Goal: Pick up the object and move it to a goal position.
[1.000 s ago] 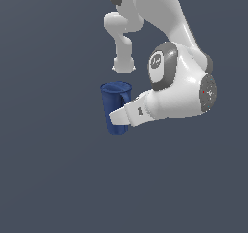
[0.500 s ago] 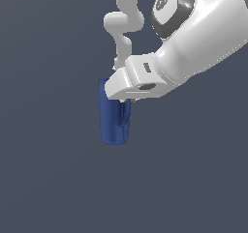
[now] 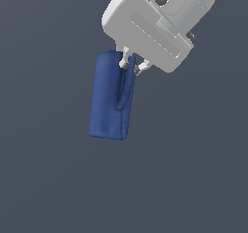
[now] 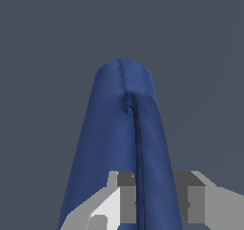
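Note:
The object (image 3: 107, 97) is a dark blue tapered vessel with a side handle, hanging upright below the white hand in the exterior view. My gripper (image 3: 131, 64) is shut on the top of its handle, with the fingers (image 3: 125, 62) pinching the thin blue strap. In the wrist view the object (image 4: 106, 143) fills the middle, its handle running down between the grey fingers (image 4: 126, 198) of my gripper (image 4: 157, 203). The vessel's rim shows just below the hand. No goal marker shows in either view.
Only a plain dark grey background surrounds the vessel and the arm (image 3: 160, 19) in both views. No table edge or other object shows.
The hand and the held vessel have come much nearer the exterior camera and look larger. The vessel still hangs from the fingers.

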Robot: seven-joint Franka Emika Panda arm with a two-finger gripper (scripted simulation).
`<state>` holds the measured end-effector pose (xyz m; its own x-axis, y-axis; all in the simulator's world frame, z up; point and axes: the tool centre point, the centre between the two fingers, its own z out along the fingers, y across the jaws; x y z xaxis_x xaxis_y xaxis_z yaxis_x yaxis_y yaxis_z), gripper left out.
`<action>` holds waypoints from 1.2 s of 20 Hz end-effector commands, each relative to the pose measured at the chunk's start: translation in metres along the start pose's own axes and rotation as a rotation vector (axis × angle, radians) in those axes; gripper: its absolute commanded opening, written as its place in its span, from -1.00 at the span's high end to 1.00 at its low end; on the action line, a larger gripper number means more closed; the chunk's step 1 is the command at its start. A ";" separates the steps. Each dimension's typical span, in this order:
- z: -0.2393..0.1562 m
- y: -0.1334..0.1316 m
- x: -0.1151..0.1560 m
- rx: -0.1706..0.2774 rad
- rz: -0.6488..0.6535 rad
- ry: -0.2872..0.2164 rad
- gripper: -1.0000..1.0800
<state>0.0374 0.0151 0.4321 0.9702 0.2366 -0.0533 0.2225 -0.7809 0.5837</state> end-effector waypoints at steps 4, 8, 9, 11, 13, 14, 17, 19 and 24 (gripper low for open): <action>-0.047 0.025 -0.018 -0.066 0.127 0.130 1.00; -0.078 0.037 -0.035 -0.111 0.212 0.215 1.00; -0.085 0.040 -0.040 -0.122 0.231 0.234 1.00; -0.097 0.044 -0.048 -0.141 0.267 0.270 1.00; -0.108 0.047 -0.057 -0.159 0.298 0.301 1.00; -0.112 0.048 -0.060 -0.167 0.312 0.314 1.00; -0.124 0.051 -0.071 -0.187 0.348 0.350 1.00; -0.131 0.052 -0.076 -0.198 0.368 0.369 1.00; -0.141 0.054 -0.086 -0.217 0.400 0.399 1.00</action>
<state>-0.0447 0.0338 0.5780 0.8614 0.1814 0.4745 -0.2055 -0.7299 0.6520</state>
